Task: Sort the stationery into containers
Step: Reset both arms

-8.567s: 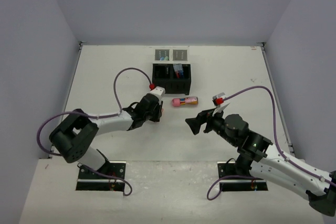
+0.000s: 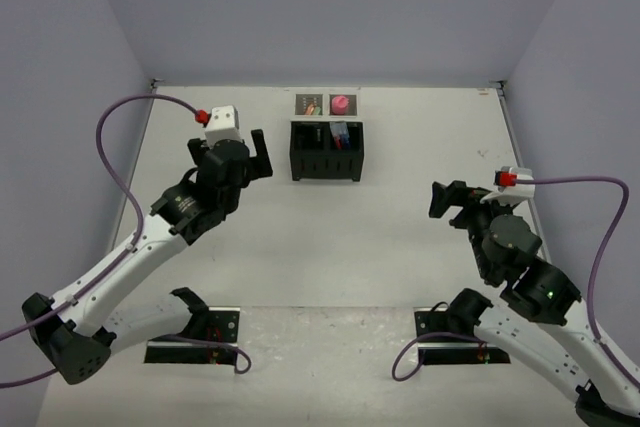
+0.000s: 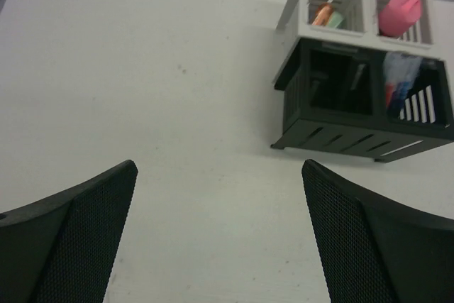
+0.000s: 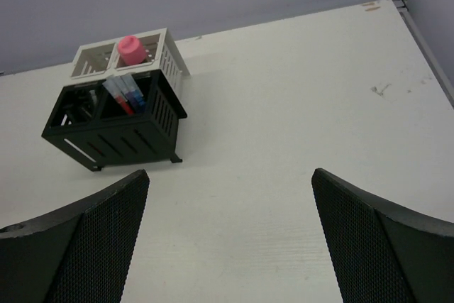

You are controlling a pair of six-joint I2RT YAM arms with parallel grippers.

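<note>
Near the far edge stands the black box (image 2: 327,173) (left fingers (image 3: 71,239), right fingers (image 4: 78,235) spread apart).

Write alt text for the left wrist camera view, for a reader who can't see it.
A black two-compartment box sits upper right on a white table, pens in its right compartment. Behind it two light-grey trays hold an orange item and a pink item. The left hand is open, its fingers framing the foreground, holding nothing.
</note>
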